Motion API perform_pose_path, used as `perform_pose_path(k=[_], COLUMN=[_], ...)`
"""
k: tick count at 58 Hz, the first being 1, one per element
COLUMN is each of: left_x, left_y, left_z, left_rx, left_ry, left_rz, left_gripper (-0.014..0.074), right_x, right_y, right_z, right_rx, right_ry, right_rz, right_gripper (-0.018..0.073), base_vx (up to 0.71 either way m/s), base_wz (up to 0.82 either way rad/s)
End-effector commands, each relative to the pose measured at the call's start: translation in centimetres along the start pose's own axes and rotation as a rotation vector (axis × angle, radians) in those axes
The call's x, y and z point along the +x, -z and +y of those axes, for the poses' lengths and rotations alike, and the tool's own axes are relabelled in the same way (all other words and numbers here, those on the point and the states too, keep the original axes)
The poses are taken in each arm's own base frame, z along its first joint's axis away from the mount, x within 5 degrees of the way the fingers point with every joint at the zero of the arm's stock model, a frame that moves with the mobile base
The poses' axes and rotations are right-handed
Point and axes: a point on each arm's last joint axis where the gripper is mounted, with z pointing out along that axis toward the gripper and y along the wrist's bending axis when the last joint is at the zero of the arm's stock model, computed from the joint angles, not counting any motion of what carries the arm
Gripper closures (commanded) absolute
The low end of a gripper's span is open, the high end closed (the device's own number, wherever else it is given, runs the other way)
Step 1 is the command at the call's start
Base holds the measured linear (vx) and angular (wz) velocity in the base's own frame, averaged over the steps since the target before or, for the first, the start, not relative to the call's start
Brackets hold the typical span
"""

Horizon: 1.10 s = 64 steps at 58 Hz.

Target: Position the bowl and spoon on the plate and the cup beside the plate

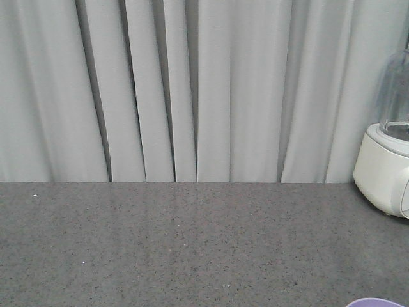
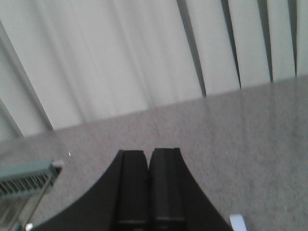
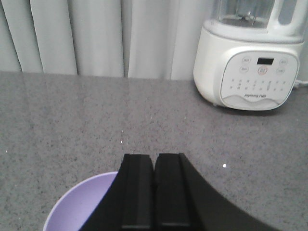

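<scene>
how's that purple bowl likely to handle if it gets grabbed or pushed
The bowl looks like smooth plastic, so it is probably light, stiff and not fragile. Its plain wall may be slippery to grip. On the smooth counter, a push would likely slide it rather than tip it.

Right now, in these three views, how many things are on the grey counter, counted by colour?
Lavender: 1, the bowl
White: 1, the blender
Teal: 1, a ribbed item, cropped
Pale: 1, a sliver too cropped to name
Total: 4
</scene>
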Motion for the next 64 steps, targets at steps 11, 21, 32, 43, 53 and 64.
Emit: perform_pose_path(k=[11, 21, 32, 43, 53, 64], left_x=[1.0, 2.3, 2.6, 1.5, -2.1, -2.4], left_y=[-6.1, -7.2, -8.2, -8.7, -9.9, -13.3], left_z=[-0.9, -1.4, -1.6, -1.9, -2.8, -4.9], left_rx=[0.071, 0.105, 0.113, 0.176, 0.277, 0.365], left_ry=[0.196, 0.193, 0.163, 0.162, 0.17, 0.183], left_rz=[0.175, 0.305, 0.308, 0.408, 0.456, 0.66], left_gripper=[0.0363, 0.0202, 0.0023, 0.0011, 0.0036, 0.0041], right_x=[-0.7, -0.6, -0.2, -1.9, -5.4, -6.2], right_y=[-3.0, -4.0, -4.7, -4.1, -3.0, -3.1], right_z=[0.0, 0.1, 0.1, -0.1, -0.4, -0.5], right_rx=[-0.001, -0.005, -0.007, 0.009, 0.029, 0.045], right_ry=[0.016, 0.017, 0.007, -0.061, -0.097, -0.087], right_rz=[0.048, 0.057, 0.095, 0.19, 0.264, 0.367], right_gripper=[0.0385, 0.0223, 0.0148, 0.0109, 0.0099, 0.0099], base_vx=[0.0, 0.0, 0.0, 0.0, 0.0, 0.0], base_wz=[0.0, 0.0, 0.0, 0.0, 0.0, 0.0])
